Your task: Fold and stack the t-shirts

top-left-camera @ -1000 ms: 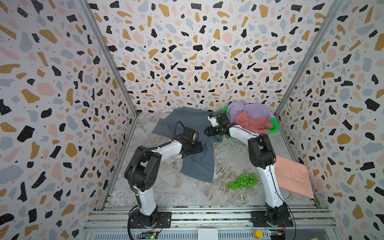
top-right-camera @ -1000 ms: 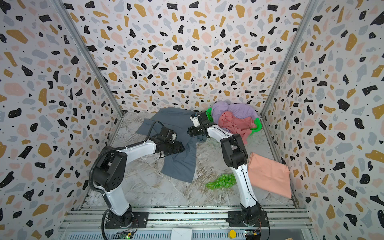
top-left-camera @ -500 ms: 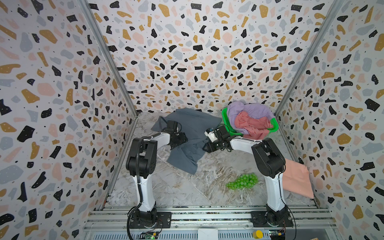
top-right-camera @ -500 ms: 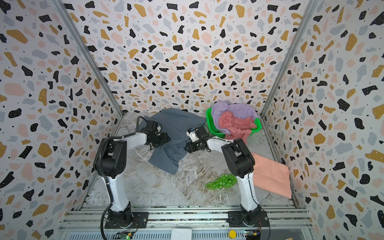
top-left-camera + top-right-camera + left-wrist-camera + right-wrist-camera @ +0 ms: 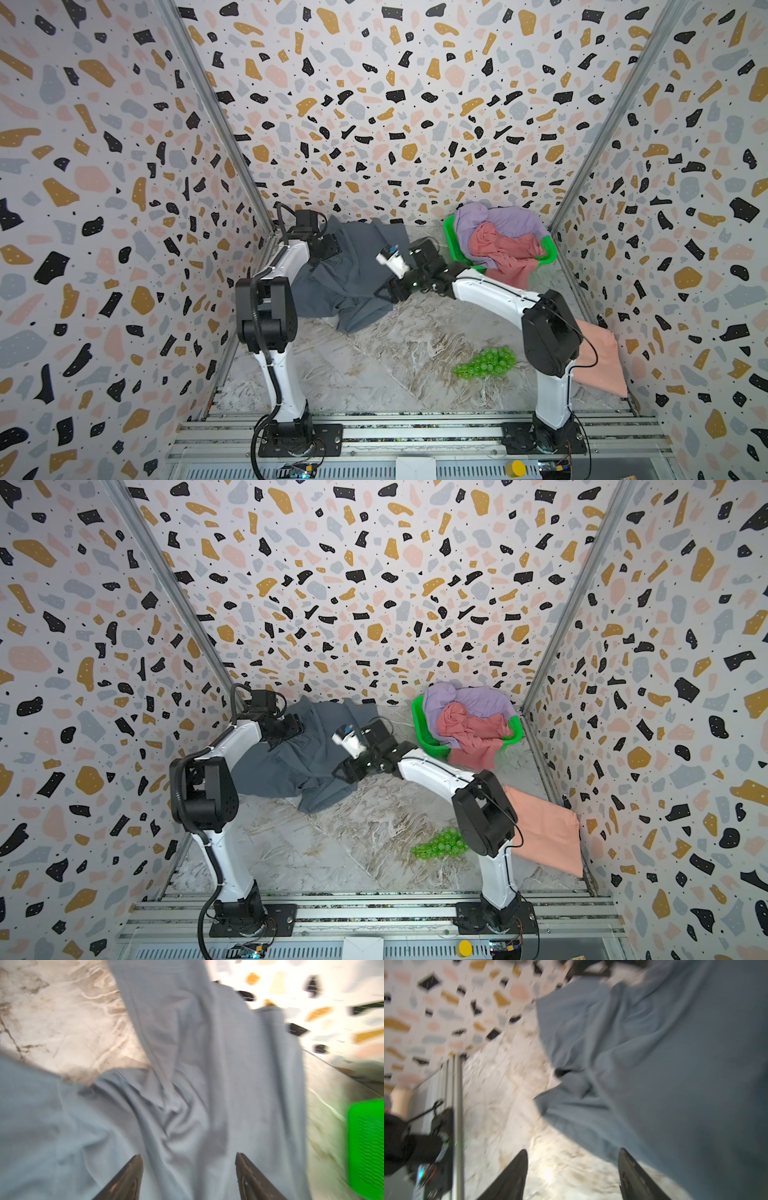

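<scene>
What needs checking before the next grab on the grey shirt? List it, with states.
1. Left gripper open: ok, jaws apart over the grey shirt.
2. Right gripper open: ok, jaws apart at the shirt's edge.
3. Grey shirt flat: not ok, bunched.
4. Grapes clear of it: ok.
5. Basket emptied: not ok, lilac shirt and pink shirt inside.
6. Peach shirt folded: ok.

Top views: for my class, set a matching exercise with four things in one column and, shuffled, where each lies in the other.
1. slate grey cloth t-shirt
2. lilac cloth t-shirt
3. salmon peach cloth t-shirt
4. bunch of green plastic grapes

A. in the bright green plastic mesh basket
B. folded flat at the right edge of the marble-look table
C. crumpled, left of the basket
D. loose on the table, nearer its front

Pairs: 1-C, 2-A, 3-B, 4-D
</scene>
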{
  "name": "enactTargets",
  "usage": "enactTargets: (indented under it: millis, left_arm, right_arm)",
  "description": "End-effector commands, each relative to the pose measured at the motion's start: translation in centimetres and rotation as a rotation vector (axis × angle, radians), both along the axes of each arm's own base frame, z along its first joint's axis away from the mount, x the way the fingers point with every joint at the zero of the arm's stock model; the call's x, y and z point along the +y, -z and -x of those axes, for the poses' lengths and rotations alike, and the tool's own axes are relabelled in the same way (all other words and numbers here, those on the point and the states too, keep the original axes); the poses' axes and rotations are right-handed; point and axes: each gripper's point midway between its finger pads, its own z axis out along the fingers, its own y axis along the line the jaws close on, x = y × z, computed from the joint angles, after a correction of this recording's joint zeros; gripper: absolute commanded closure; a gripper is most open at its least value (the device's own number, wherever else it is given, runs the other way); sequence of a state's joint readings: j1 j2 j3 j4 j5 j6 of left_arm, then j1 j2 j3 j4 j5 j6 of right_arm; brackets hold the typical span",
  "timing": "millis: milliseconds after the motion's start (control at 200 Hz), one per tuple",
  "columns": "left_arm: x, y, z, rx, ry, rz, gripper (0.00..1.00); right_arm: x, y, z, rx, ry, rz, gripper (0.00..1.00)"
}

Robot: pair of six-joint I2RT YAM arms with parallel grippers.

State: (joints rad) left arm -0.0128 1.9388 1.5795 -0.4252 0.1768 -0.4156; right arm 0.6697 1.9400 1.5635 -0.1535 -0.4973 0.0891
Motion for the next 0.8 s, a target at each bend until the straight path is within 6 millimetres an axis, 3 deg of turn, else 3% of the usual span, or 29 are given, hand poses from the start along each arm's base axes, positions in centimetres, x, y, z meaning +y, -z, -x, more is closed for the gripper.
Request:
enactTargets:
  millis: [0,170,305,536,661,796]
  left_arm:
    - [-3.7,0.6,4.1,0.036,0.069,0.051,0.28]
    - [-6.6,2.6,9.3,0.091,0.088,0.071,0.28]
    - [-6.1,4.1,13.0,0.146,0.071,-0.011,0.27]
    - [-4.3,8.4,19.1,0.297,0.027,-0.103,0.26]
    - [-4.1,8.7,20.8,0.303,0.018,-0.089,0.24]
    - [-5.1,10.0,21.9,0.336,0.068,-0.053,0.24]
  right_arm:
    - [-3.5,-0.3,-6.0,-0.013,0.189,-0.004,0.31]
    - [-5.4,2.5,-10.4,0.029,0.304,0.019,0.28]
    - [-5.2,5.6,-11.9,0.081,0.318,0.037,0.26]
    - [-4.7,11.2,-12.1,0.135,0.355,0.142,0.18]
    - [-4.9,12.8,-11.5,0.122,0.373,0.215,0.16]
    - [-4.5,14.7,-10.4,0.163,0.355,0.250,0.16]
